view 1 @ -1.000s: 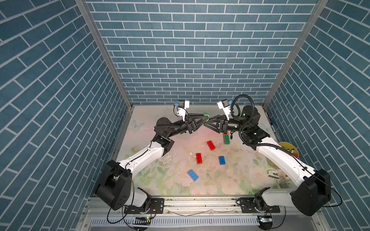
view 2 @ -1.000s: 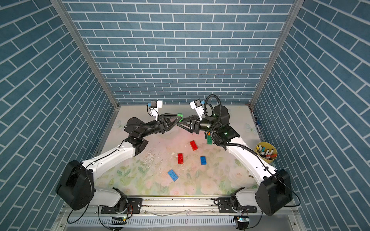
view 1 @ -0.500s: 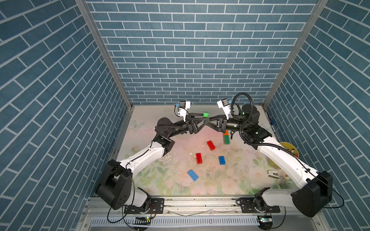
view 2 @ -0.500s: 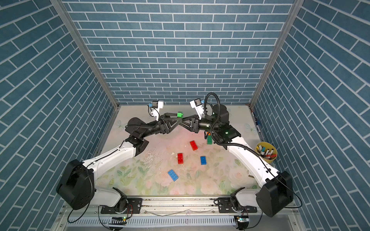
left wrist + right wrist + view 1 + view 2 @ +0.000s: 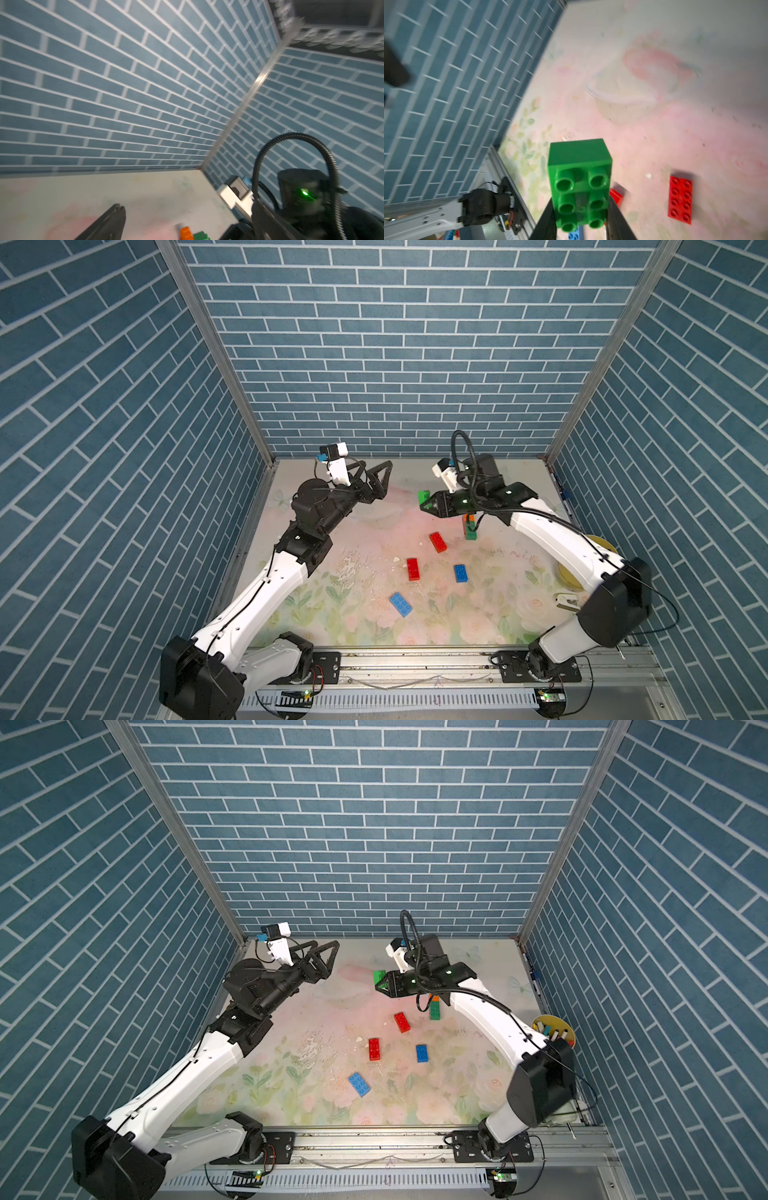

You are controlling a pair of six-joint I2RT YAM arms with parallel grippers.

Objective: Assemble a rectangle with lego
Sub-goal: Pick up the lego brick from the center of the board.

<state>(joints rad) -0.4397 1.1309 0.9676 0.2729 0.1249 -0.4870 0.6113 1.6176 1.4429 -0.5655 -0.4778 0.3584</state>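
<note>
My right gripper (image 5: 424, 504) (image 5: 380, 986) (image 5: 581, 218) is shut on a green lego brick (image 5: 424, 496) (image 5: 580, 178), held above the back of the mat with its studs facing the wrist camera. My left gripper (image 5: 376, 467) (image 5: 323, 947) is open and empty, raised at the back left, well apart from that brick. In the left wrist view both of its fingers (image 5: 116, 218) show. Loose on the mat lie two red bricks (image 5: 438, 542) (image 5: 413, 569), a blue brick (image 5: 460, 573) and a light blue brick (image 5: 401, 604). An orange-on-green stack (image 5: 470, 529) stands under the right arm.
A yellow bowl (image 5: 552, 1029) with small items sits at the mat's right edge, beside the right arm. A small white object (image 5: 567, 601) lies near the right arm's base. Blue brick-pattern walls close in three sides; a metal rail (image 5: 415, 659) runs along the front.
The left gripper has opened, let go of the green brick and drawn back to the left. The right gripper has taken the brick and moved lower with it.
</note>
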